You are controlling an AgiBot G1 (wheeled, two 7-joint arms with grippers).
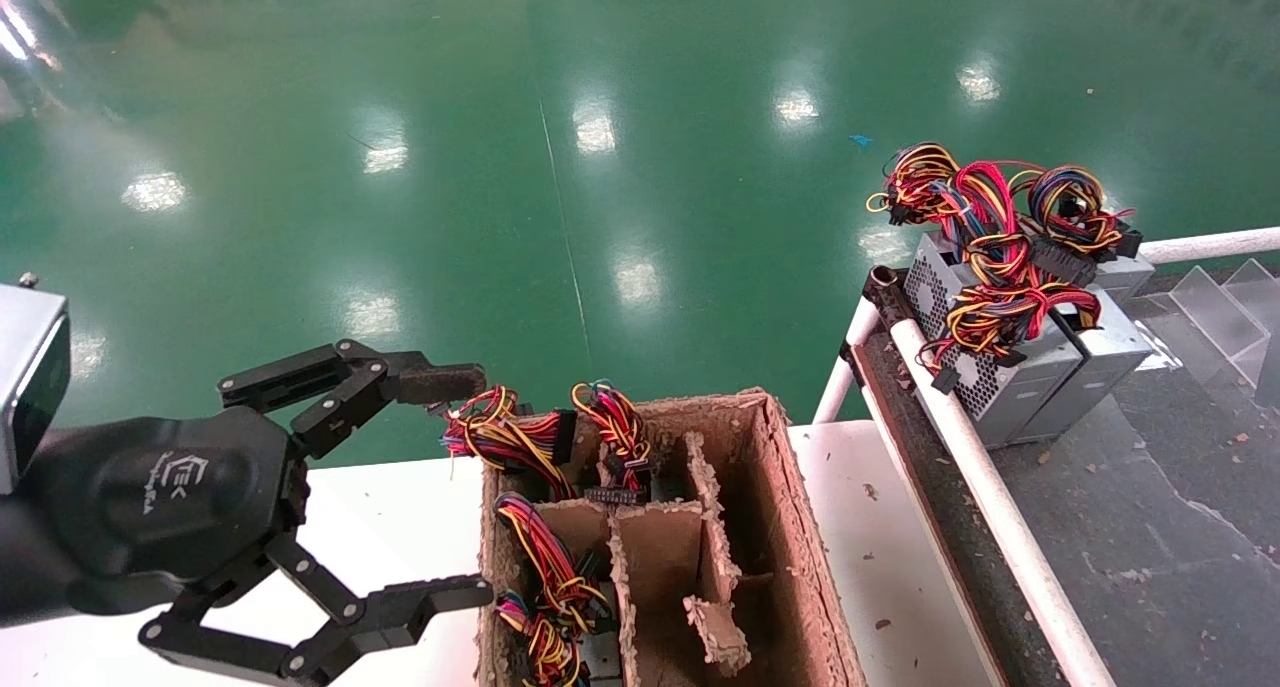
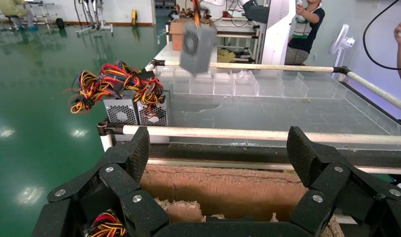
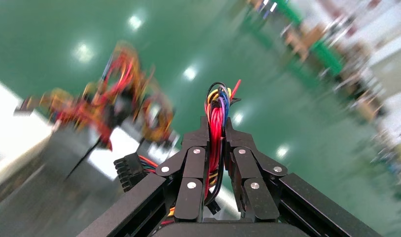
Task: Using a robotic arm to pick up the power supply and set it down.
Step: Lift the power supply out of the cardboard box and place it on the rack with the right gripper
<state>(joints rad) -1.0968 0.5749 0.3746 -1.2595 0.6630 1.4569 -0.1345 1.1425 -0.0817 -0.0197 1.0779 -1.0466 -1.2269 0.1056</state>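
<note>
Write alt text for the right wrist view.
The right claw is shut on a bundle of red, yellow and blue wires with a black plug hanging beside it. Behind, blurred, lie more coloured wires and a glossy green floor.

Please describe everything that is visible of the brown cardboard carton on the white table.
The brown carton is an open-topped box of rough pulp cardboard with ragged, fraying edges. Inner walls divide it into several compartments. The compartments nearest the left pincer hold wire bundles of red, yellow and black; the others look empty. It stands upright on the white table, beside the open left pincer, which does not touch it.
</note>
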